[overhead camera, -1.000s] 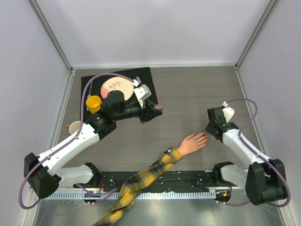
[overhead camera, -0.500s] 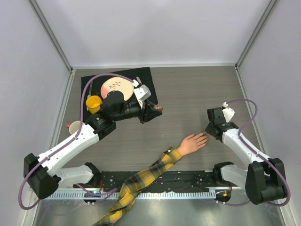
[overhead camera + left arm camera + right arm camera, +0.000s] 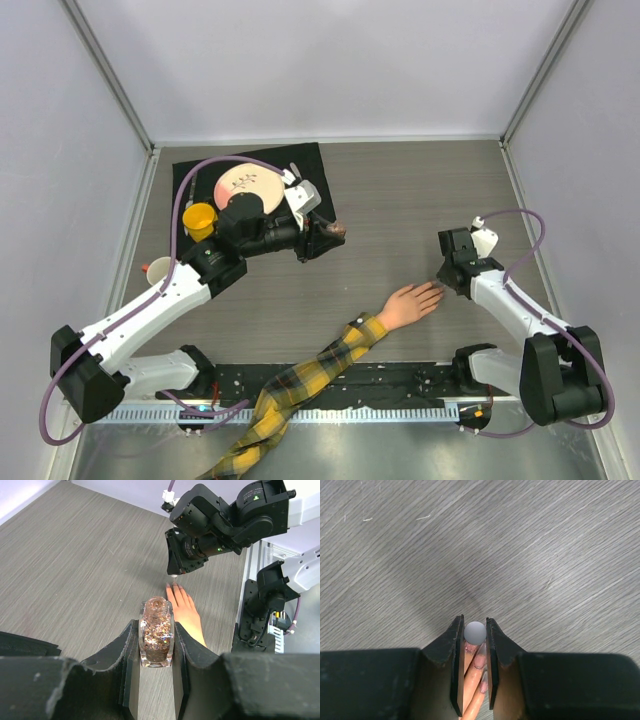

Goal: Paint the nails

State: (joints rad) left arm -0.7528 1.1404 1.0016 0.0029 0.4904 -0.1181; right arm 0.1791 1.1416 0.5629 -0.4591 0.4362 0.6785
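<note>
The pale mannequin hand [image 3: 410, 302] lies flat mid-table, on an arm in a yellow plaid sleeve [image 3: 305, 380]. Its nails [image 3: 481, 661] show pinkish between my right gripper's fingers. My right gripper [image 3: 446, 272] hangs just over the fingertips, shut on a round grey brush cap [image 3: 475, 632] that points down at them. My left gripper [image 3: 335, 232] sits well to the hand's left, shut on a small clear bottle of coppery glitter polish [image 3: 156, 637] with no cap on it. In the left wrist view, the hand [image 3: 186, 612] lies beyond the bottle.
A black mat [image 3: 195, 170] at the back left carries a pale plate [image 3: 243, 182] and a yellow cup [image 3: 199, 220]. A white cup [image 3: 157, 270] stands by the left wall. A black rail [image 3: 400, 385] runs along the near edge between the arm bases.
</note>
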